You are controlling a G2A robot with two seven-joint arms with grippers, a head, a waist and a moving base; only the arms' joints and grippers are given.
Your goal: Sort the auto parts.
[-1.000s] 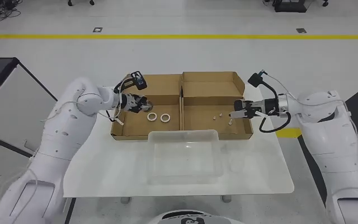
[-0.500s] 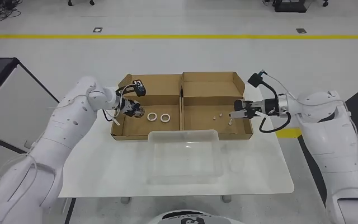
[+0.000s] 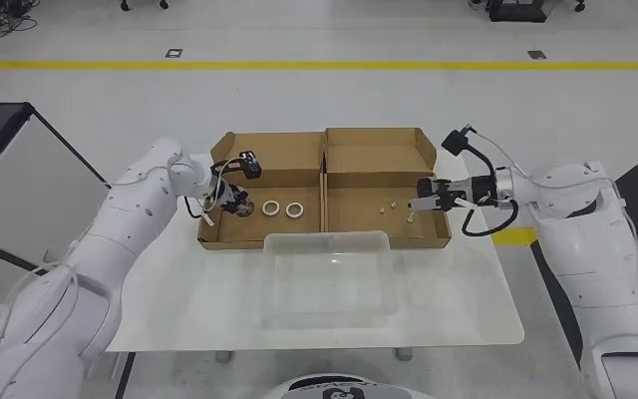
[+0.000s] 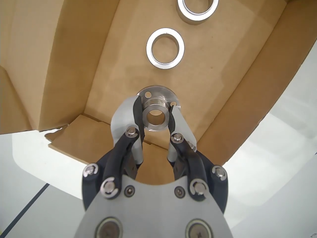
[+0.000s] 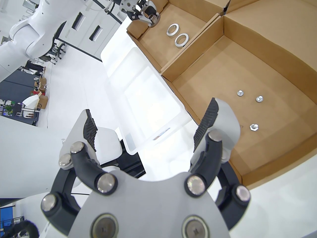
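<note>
Left gripper (image 4: 156, 105) clamps a flanged bushing (image 4: 159, 92) by its smooth hub above the cardboard box (image 4: 74, 38) — it could slip free — right gripper's (image 5: 151, 108) jaws apart.

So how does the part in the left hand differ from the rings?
The part has a hub on a holed flange; the rings are simple bands. The part is gripped by the left hand; the rings lie flat on the box floor. All are silver metal.
</note>
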